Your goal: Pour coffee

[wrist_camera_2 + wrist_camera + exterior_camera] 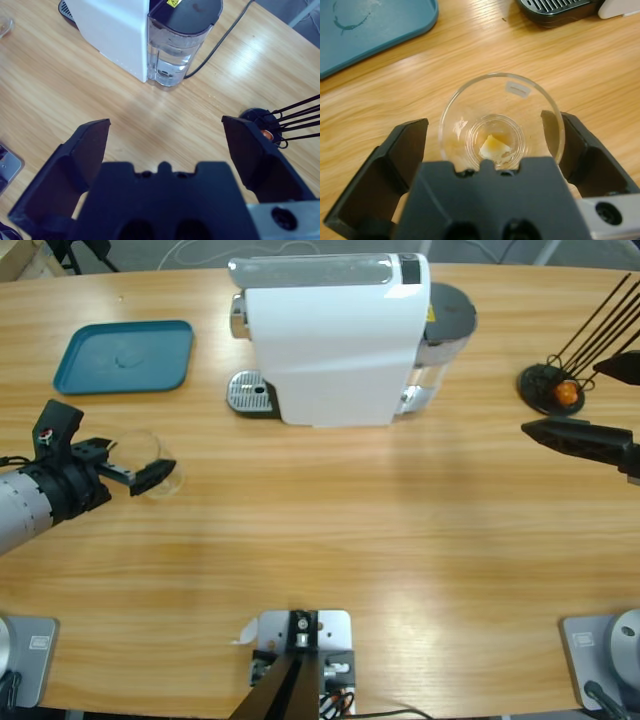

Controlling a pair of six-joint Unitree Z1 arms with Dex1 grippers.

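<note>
A clear drinking glass (150, 445) stands upright on the wooden table at the left, in front of the teal tray. My left gripper (140, 457) is open, with one black jaw on each side of the glass (495, 100); the right-hand jaw is close against its wall, and a narrow gap shows at the other. The bottom of the glass shows only a pale amber glint; there is no dark coffee in it. My right gripper (560, 397) hangs open at the far right with nothing between its jaws (165, 140).
A white coffee machine (330, 340) with a metal drip tray (250, 393) and a water tank (180, 45) stands at the back middle. A teal tray (125, 357) lies back left. A black wire capsule holder (545, 380) with an orange capsule (567, 392) stands at the right.
</note>
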